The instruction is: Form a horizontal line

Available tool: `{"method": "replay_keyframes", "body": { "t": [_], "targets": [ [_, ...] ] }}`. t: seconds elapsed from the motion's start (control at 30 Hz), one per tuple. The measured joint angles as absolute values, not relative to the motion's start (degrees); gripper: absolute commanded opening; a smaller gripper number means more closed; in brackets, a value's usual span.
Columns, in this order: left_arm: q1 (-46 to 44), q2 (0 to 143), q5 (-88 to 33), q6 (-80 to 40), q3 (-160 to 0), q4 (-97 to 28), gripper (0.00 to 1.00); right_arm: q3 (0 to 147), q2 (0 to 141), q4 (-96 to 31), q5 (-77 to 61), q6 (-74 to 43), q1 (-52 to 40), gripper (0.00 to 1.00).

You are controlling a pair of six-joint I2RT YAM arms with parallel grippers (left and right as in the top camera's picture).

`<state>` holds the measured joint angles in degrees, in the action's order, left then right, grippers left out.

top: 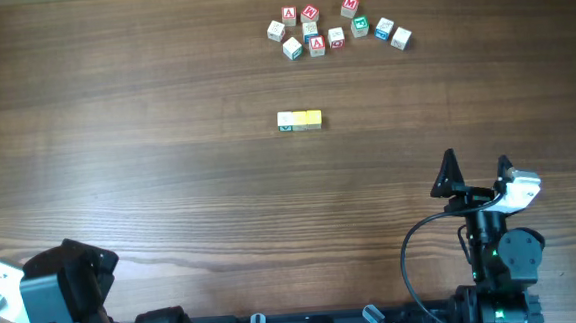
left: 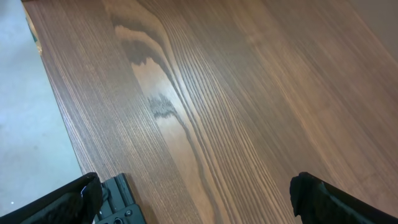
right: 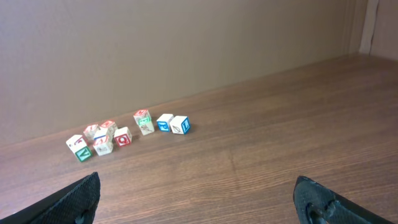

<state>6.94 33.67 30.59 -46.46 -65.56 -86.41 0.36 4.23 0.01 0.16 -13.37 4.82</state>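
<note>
The horizontal line [top: 300,121] is a short row of touching cubes at the table's middle: a white cube with a green mark at its left end, then yellow ones. It shows only in the overhead view. My right gripper [top: 477,170] is open and empty at the lower right, well away from the line; its fingertips frame bare wood in the right wrist view [right: 196,199]. My left gripper is folded back at the lower left corner, open and empty in the left wrist view [left: 196,196].
A loose cluster of several white cubes with red, green and blue letters [top: 335,30] lies at the table's far side, also in the right wrist view [right: 124,132]. The table's left edge [left: 59,118] shows in the left wrist view.
</note>
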Motion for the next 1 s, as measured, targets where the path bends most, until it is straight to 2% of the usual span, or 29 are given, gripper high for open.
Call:
{"method": "replay_keyframes", "body": {
  "t": [0.53, 0.67, 0.77, 0.87, 1.0],
  "targets": [
    [7.22, 33.12, 30.59, -46.46, -65.56, -86.37, 1.0, 0.36, 4.23, 0.01, 0.01, -13.37, 4.82, 1.0],
    [4.01, 29.21, 30.57, -46.48, -65.49, -85.38, 1.0, 0.36, 4.23, 0.03, 0.01, -13.37, 4.82, 1.0],
    [2.28, 24.75, 29.19, -45.32, -61.39, -74.41, 1.0, 0.36, 4.27, 0.03, 0.01, -13.37, 4.82, 1.0],
    [2.17, 18.33, 22.72, -36.77, -50.17, -56.03, 1.0, 0.36, 4.29, 0.01, 0.01, -13.37, 4.82, 1.0],
    [2.17, 8.73, 13.91, -25.15, -34.57, -38.89, 1.0, 0.36, 4.34, 0.01, 0.01, -13.37, 4.82, 1.0]
  ]
}}
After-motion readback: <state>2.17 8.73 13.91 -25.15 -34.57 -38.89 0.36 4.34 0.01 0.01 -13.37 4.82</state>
